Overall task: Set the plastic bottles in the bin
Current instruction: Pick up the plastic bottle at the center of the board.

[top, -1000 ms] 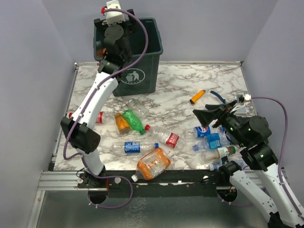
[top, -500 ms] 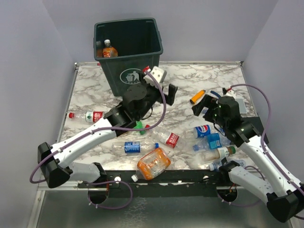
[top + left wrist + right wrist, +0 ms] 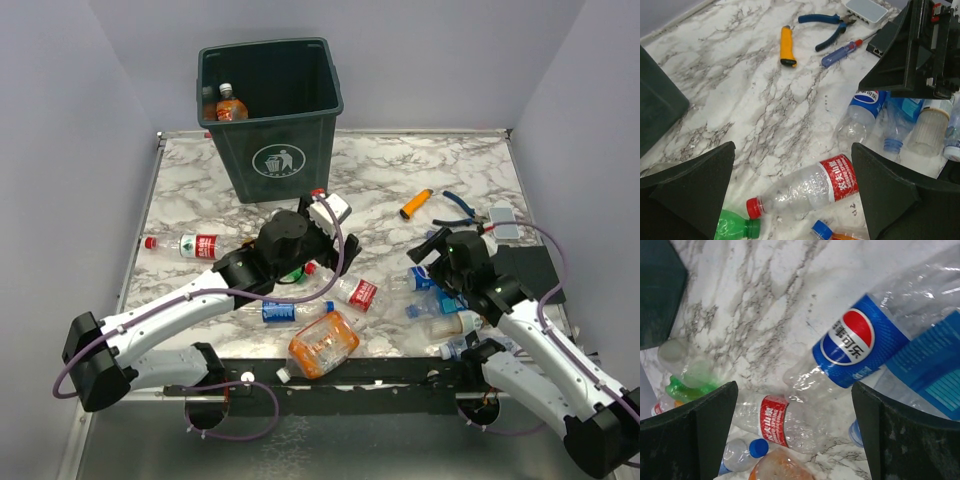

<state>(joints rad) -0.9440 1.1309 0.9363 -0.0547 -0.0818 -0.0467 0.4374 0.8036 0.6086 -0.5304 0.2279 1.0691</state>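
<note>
The left hand [image 3: 792,160] is back from the bin [image 3: 290,150], a bottle [image 3: 230,105] lies inside, and it and the right hand [image 3: 794,390] hang spread wide over more bottles [image 3: 810,187].

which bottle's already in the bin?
The orange bottle, cap up at the left side of the bin in the top view. Every other bottle in view lies on the table.

Marble-patterned table [image 3: 400,170]: dark green bin [image 3: 275,150] stands at 11 o'clock. Plastic bottles [image 3: 355,292] lie scattered from 9 through 6 to 4 o'clock, with a red-labelled bottle [image 3: 190,244] alone at 9 and an orange-tinted bottle [image 3: 323,343] at 6. Orange cylinder [image 3: 416,204], blue-handled pliers [image 3: 460,205] and white box [image 3: 502,220] lie near 2 o'clock.
</note>
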